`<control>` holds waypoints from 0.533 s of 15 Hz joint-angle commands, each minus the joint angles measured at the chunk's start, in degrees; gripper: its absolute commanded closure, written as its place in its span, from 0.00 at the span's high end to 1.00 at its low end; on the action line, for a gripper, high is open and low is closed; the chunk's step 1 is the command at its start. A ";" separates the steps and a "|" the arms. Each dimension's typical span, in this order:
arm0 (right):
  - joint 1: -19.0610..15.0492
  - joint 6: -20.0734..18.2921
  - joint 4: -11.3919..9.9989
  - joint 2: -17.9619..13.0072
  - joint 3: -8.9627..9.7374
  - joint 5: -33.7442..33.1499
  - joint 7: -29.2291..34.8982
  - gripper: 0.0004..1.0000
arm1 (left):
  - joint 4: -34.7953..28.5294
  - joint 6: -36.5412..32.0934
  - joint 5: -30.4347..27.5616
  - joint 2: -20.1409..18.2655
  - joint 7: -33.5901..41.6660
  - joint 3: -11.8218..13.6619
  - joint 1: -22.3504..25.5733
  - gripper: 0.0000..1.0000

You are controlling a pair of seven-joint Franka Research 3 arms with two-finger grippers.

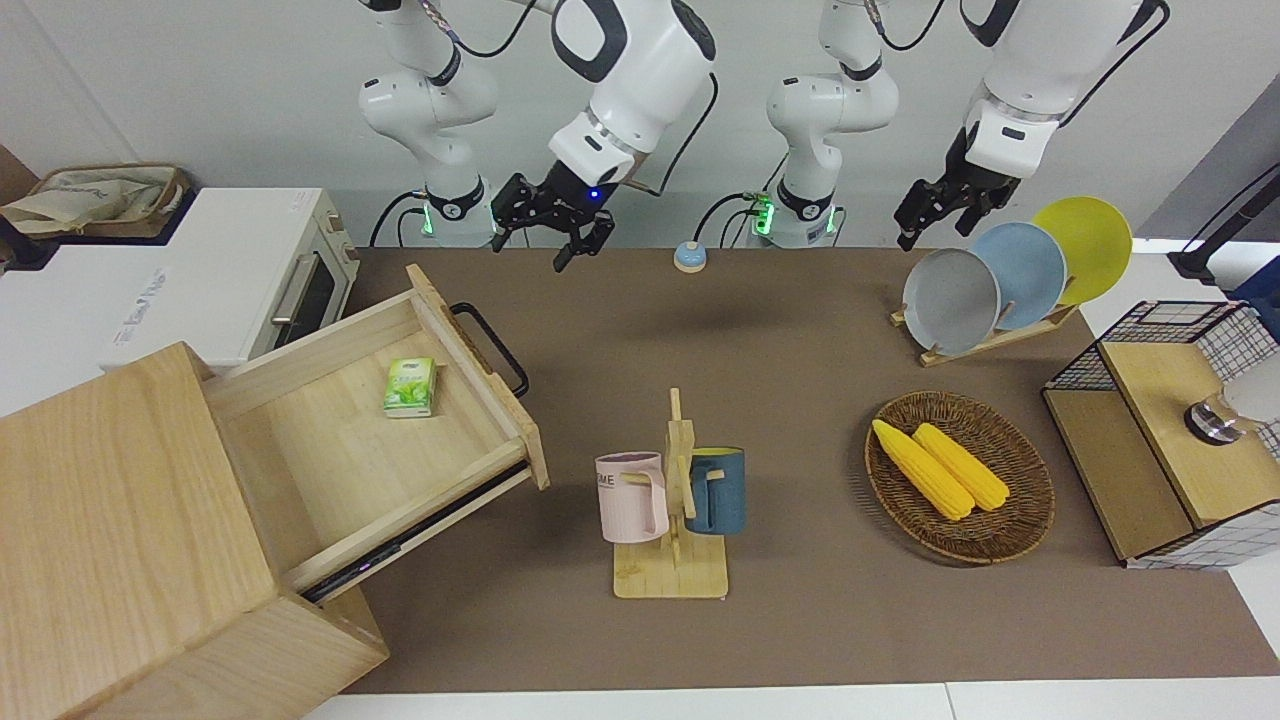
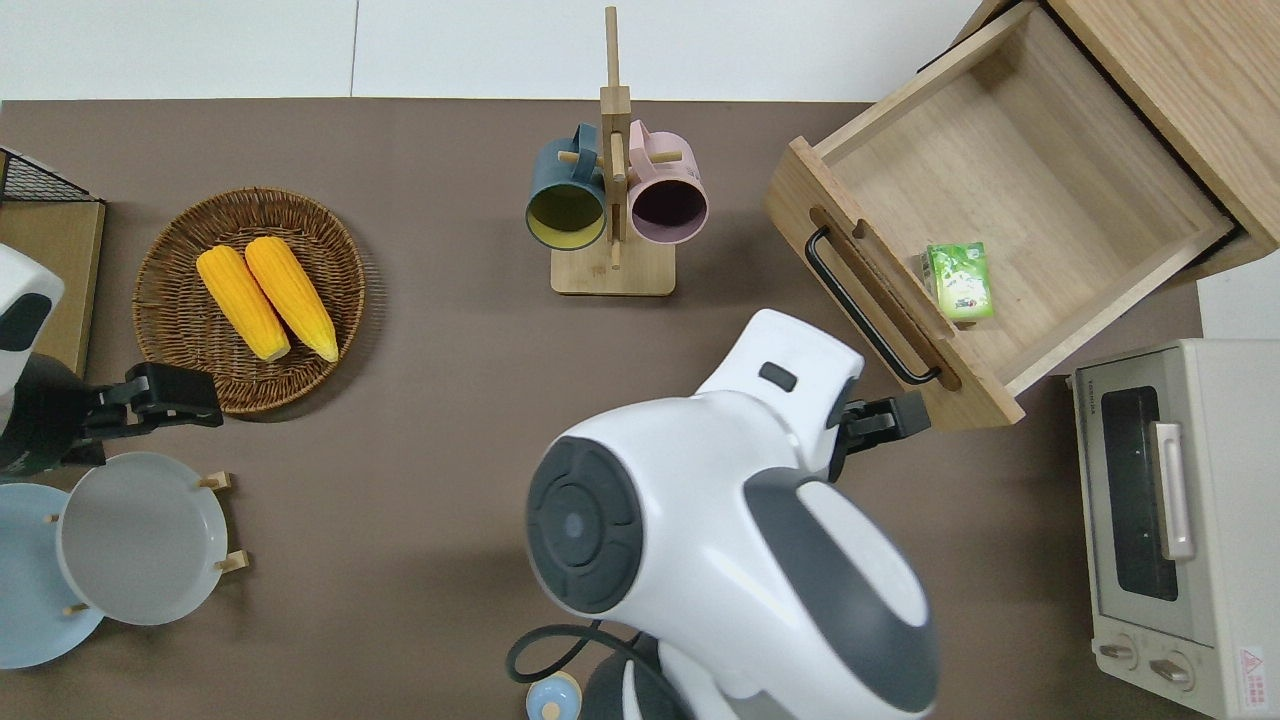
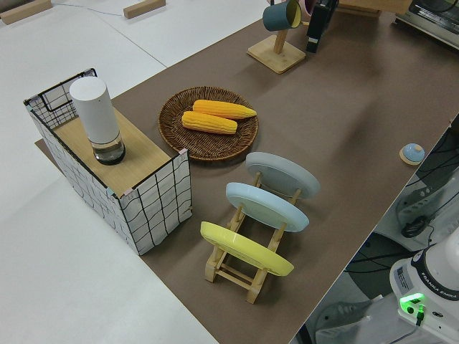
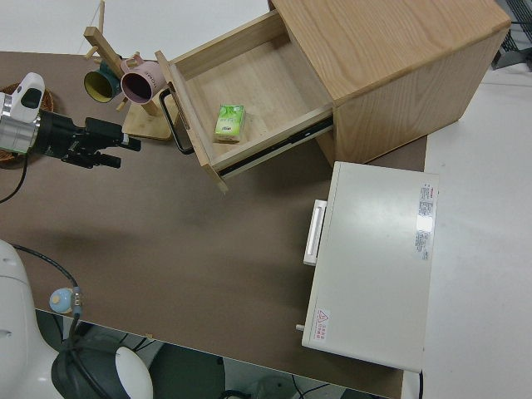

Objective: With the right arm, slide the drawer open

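The pale-wood drawer (image 1: 400,440) stands pulled out of its boxy cabinet (image 1: 130,540) at the right arm's end of the table, its black bar handle (image 2: 868,308) free. A small green packet (image 2: 960,281) lies inside. The right gripper (image 1: 556,218) hangs empty, fingers apart, clear of the handle. The left arm is parked.

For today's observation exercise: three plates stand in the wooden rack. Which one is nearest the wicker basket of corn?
The grey plate is nearest the wicker basket. It stands at the end of the rack facing the basket; the blue plate is in the middle, and the yellow plate is at the other end.
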 commanded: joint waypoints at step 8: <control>-22.33 2.52 -1.07 -10.19 -3.21 33.30 -17.84 0.99 | 0.21 -0.89 -0.05 -0.48 0.51 0.25 -0.07 0.99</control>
